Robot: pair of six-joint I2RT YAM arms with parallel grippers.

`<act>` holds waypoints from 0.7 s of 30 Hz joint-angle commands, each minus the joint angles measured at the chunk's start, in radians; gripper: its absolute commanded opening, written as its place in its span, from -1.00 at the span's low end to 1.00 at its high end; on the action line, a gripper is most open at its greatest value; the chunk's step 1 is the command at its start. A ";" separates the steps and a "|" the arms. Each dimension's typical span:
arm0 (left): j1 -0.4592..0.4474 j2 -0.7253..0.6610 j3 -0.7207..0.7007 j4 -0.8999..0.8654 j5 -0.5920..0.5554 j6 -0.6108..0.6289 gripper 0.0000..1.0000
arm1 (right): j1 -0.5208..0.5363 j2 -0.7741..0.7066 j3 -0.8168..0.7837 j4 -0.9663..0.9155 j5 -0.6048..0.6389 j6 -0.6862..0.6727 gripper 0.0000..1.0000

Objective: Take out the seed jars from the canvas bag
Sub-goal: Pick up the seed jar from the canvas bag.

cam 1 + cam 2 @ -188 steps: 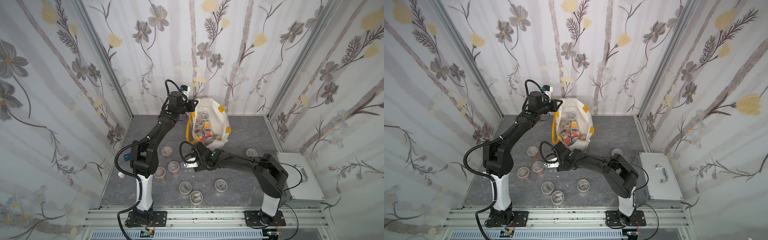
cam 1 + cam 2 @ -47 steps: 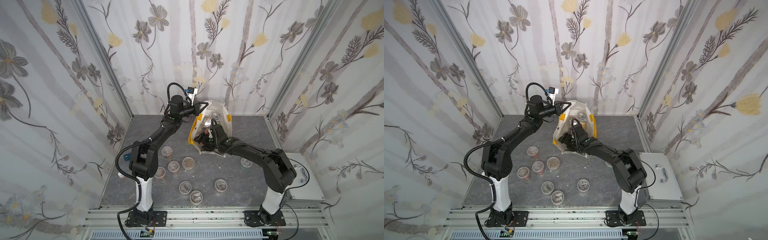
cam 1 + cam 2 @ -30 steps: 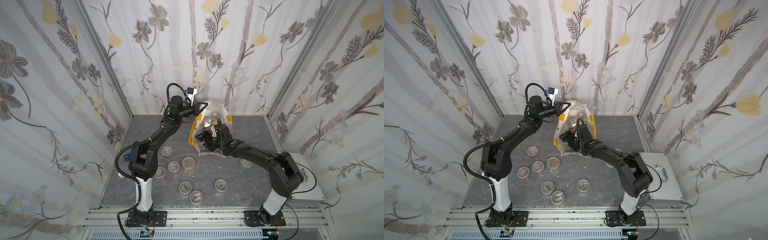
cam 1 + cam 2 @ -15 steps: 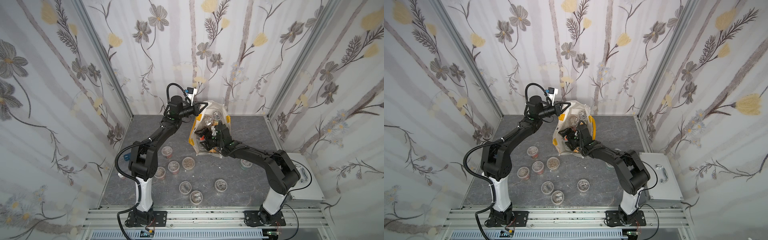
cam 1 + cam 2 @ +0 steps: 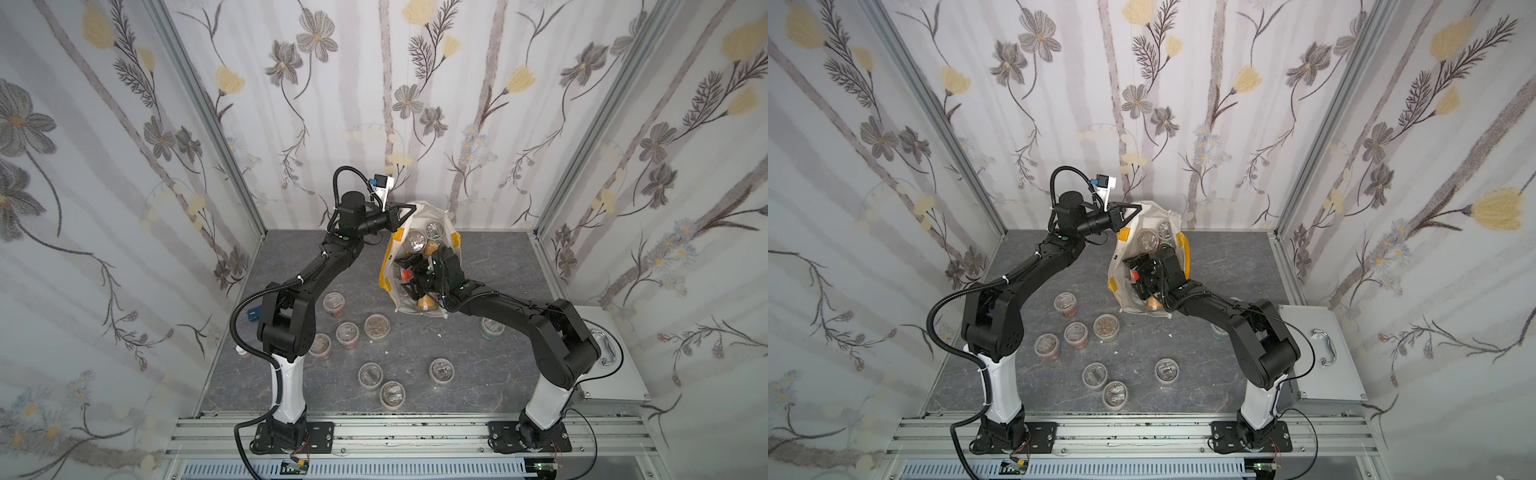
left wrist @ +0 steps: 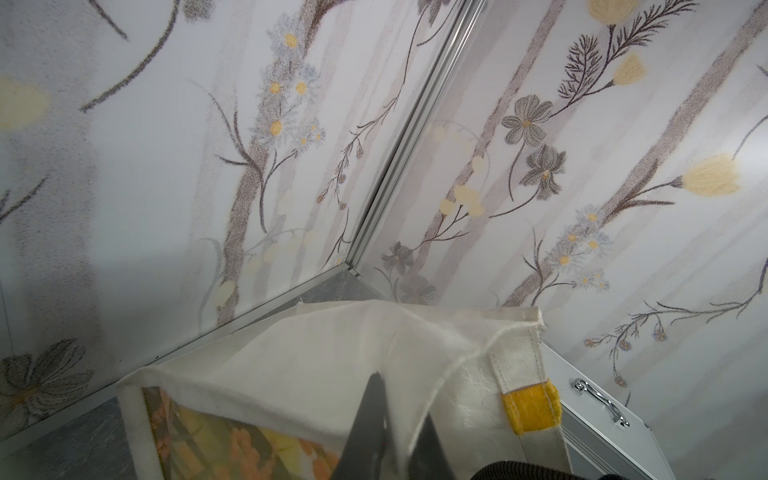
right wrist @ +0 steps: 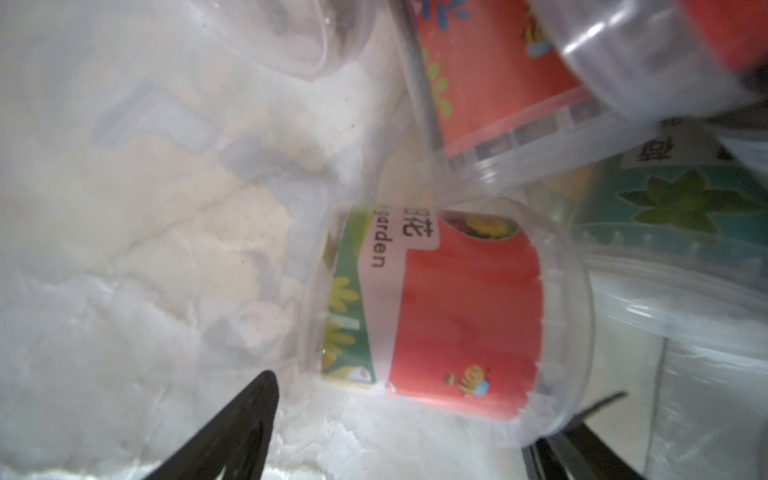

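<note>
The canvas bag [image 5: 415, 207] stands at the back of the table, mouth tipped up, with seed jars [image 5: 415, 240] showing inside. My left gripper [image 5: 401, 216] is shut on the bag's rim and holds it up; in the left wrist view its fingers [image 6: 374, 415] pinch the cloth [image 6: 332, 353]. My right gripper [image 5: 409, 270] reaches inside the bag and is open. In the right wrist view a red-label jar [image 7: 449, 307] lies on its side between the fingers, with a gap at one fingertip [image 7: 257, 399]. Several jars [image 5: 376, 327] stand out on the table.
A silver metal case [image 5: 611, 374] lies at the right edge, beside the right arm's base. One jar [image 5: 491, 328] sits under the right forearm. A small blue object [image 5: 253, 312] lies by the left wall. Papered walls close in three sides.
Six seconds ago my right gripper was out over the table by the jars; it has since gone into the bag. In the last second it shifted slightly inside. The left grip is unchanged.
</note>
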 commanded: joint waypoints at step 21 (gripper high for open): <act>0.003 -0.027 -0.024 0.041 -0.044 0.009 -1.00 | 0.060 -0.196 0.058 -0.396 0.303 -0.320 0.18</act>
